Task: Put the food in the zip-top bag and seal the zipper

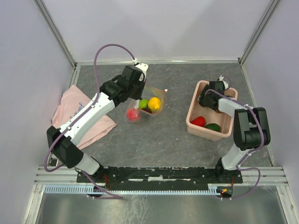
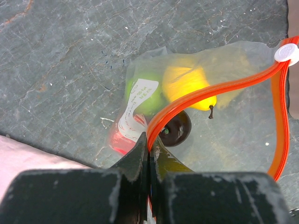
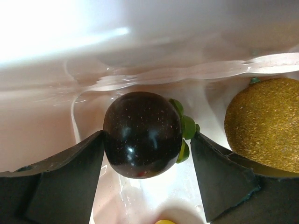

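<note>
The clear zip-top bag (image 1: 150, 99) lies mid-table holding a yellow (image 1: 154, 103), a green (image 1: 143, 103), a red (image 1: 133, 115) and a dark fruit. My left gripper (image 1: 140, 89) is shut on the red-orange zipper (image 2: 219, 86) at the bag's mouth, which gapes open; its white end piece (image 2: 286, 52) is at the right. My right gripper (image 1: 207, 100) is down in the pink bin (image 1: 192, 122). In the right wrist view its open jaws (image 3: 147, 140) straddle a dark purple fruit (image 3: 140, 133) with green leaves; the left finger touches it.
The bin also holds a red piece (image 1: 198, 121), a green piece (image 1: 212, 126) and a golden-brown kiwi (image 3: 264, 123). A pink cloth (image 1: 74, 109) lies under the left arm. Frame posts and walls ring the table.
</note>
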Tool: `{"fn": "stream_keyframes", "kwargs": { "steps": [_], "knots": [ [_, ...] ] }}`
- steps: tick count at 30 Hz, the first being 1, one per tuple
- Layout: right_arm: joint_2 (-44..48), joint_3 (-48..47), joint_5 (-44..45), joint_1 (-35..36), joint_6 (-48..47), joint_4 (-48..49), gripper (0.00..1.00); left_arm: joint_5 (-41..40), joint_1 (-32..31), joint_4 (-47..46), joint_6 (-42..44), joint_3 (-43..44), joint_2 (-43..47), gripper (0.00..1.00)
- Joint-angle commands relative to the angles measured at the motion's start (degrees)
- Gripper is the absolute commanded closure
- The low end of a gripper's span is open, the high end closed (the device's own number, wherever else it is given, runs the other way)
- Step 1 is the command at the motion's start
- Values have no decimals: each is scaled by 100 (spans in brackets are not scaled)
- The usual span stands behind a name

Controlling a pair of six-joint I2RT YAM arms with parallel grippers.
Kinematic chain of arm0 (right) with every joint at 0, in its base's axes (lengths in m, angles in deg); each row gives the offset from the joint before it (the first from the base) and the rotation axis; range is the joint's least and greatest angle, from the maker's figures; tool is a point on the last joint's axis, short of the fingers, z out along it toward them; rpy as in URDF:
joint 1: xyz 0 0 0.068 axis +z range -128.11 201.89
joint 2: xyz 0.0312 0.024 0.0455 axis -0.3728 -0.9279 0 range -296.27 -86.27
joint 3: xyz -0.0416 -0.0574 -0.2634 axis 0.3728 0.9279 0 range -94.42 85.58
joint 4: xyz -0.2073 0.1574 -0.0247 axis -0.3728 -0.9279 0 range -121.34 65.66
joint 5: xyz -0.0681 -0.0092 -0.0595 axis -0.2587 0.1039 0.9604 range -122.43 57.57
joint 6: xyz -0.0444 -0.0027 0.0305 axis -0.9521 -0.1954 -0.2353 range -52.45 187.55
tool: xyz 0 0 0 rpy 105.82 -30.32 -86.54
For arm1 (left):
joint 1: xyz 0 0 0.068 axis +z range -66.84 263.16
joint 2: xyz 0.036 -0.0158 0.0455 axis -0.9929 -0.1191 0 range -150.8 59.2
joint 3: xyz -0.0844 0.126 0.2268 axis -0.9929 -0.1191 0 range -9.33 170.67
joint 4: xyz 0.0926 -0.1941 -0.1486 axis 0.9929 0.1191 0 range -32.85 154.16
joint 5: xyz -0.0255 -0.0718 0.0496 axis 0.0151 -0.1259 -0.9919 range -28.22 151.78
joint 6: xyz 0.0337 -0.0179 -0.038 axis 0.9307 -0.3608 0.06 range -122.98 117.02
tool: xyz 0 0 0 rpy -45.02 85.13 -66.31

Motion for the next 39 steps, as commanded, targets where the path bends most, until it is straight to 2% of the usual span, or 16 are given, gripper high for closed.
{"fn": "stream_keyframes", "kwargs": {
  "steps": [1,6,14,26,31,39],
  "knots": [
    [24,-20,-91,-15,-95,277,21,25,-21,-384,152,179,45,97],
    [249,-16,-167,-14,-245,176,32,104,-21,-415,147,171,21,97],
    [843,-54,-191,22,-435,-420,42,238,-21,-499,133,154,-41,97],
    [2356,-498,-265,516,-1180,-1434,43,356,-21,-524,121,248,-177,97],
    [2792,-871,-295,1066,-1676,-1672,43,390,-23,-524,125,262,-209,97],
    [2967,-1084,-1012,2105,-1683,-1298,43,398,-19,-525,106,271,-196,97]
  ]
}}
